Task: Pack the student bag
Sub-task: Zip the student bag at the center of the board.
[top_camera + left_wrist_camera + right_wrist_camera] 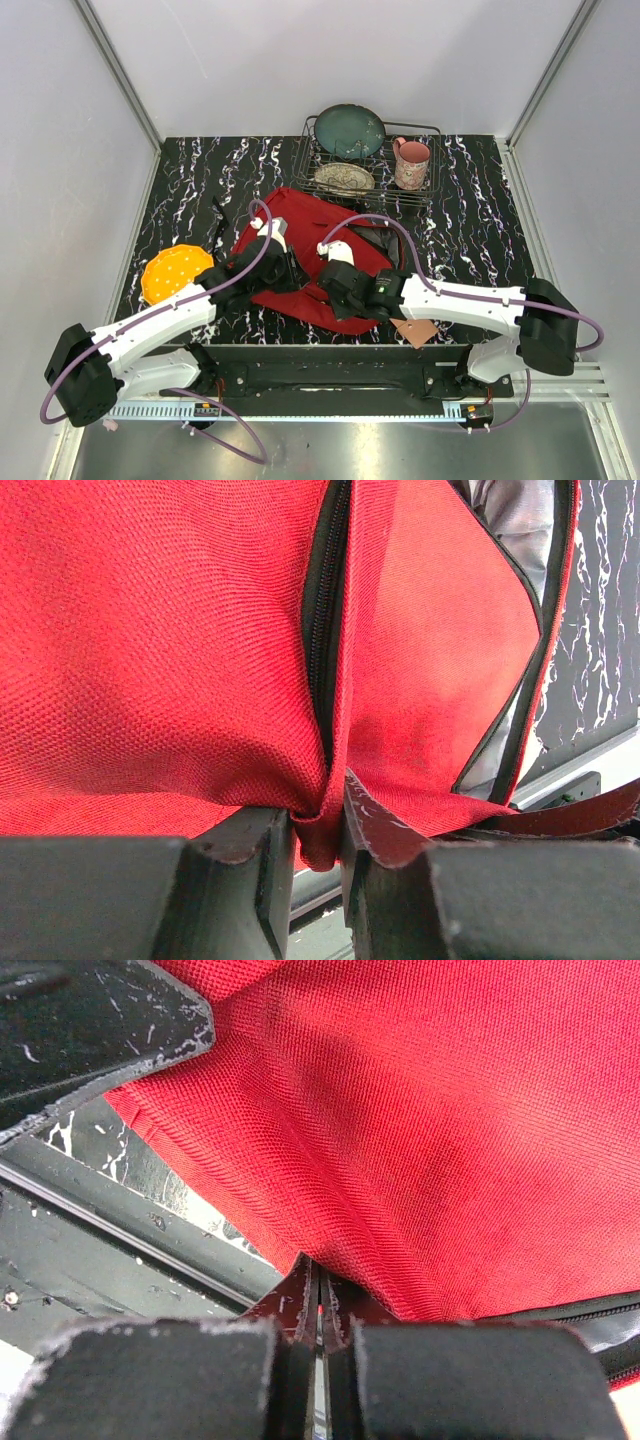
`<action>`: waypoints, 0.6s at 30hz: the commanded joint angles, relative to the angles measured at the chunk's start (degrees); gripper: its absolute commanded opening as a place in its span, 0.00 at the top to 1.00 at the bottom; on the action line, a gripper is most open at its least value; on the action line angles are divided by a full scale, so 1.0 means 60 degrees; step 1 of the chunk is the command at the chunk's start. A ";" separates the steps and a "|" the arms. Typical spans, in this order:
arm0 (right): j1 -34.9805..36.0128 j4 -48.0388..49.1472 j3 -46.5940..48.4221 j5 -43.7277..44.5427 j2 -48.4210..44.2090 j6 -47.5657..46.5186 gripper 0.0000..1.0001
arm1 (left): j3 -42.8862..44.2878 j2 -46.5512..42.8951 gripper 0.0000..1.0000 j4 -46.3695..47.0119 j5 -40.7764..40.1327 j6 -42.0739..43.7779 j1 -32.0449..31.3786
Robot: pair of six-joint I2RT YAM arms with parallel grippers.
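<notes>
From above, the student bag [300,215] lies in the middle of the bench [470,230], just in front of the dish rack [425,190]. The left claw [285,268] and right claw [328,285] are both down on its near half, close together, and an orange disc [170,272] sits apart to the left. With two arms crowded on one patch of cloth, you risk the wrists knocking each other if either swings inward. In the left wrist view, that claw is pinching a fold of red fabric right beside the open zipper [322,610], with grey lining [520,520] showing at the far corner. The bite looks shallow, so a quick lift would likely pull the fold free and let the opening fall shut. A dark red strip crosses near one finger; you cannot tell what it is, so mind it does not snag. In the right wrist view, the claw is pressed almost together on a thin edge of the bag by the near bench edge. That hold looks slimmer, and if you pull the two apart too hard, the soft bag will probably slide rather than open.
</notes>
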 commanded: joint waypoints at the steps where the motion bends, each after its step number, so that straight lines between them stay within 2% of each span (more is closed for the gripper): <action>1: 0.0028 0.0044 0.0229 0.0309 -0.0350 -0.0040 1.00 | 0.0359 -0.0263 0.74 0.0569 0.0142 0.0074 -0.0090; 2: 0.0028 0.0073 0.0141 0.0294 -0.0539 0.0003 1.00 | 0.0344 -0.0263 0.59 0.0554 0.0113 0.0074 -0.0090; 5: 0.0028 0.0234 -0.0020 -0.0013 -0.0949 0.0091 1.00 | 0.0198 -0.0321 0.34 0.0393 0.0054 0.0089 -0.0090; 6: 0.0028 0.0278 -0.0064 -0.0100 -0.1023 0.0135 1.00 | 0.0038 -0.0467 0.17 0.0378 0.0039 0.0074 -0.0076; 9: 0.0028 0.0483 -0.0181 -0.0568 -0.1141 0.0296 1.00 | -0.0284 -0.0963 0.05 0.0233 -0.0048 -0.0057 -0.0090; 14: 0.0028 0.0776 -0.0357 -0.0804 -0.1170 0.0560 1.00 | -0.1119 -0.2078 0.01 0.0070 -0.0093 -0.1138 -0.0251; 18: 0.0028 0.0835 -0.0343 -0.0877 -0.1141 0.0531 1.00 | -0.1836 -0.2679 0.01 0.0026 -0.0224 -0.1990 -0.0761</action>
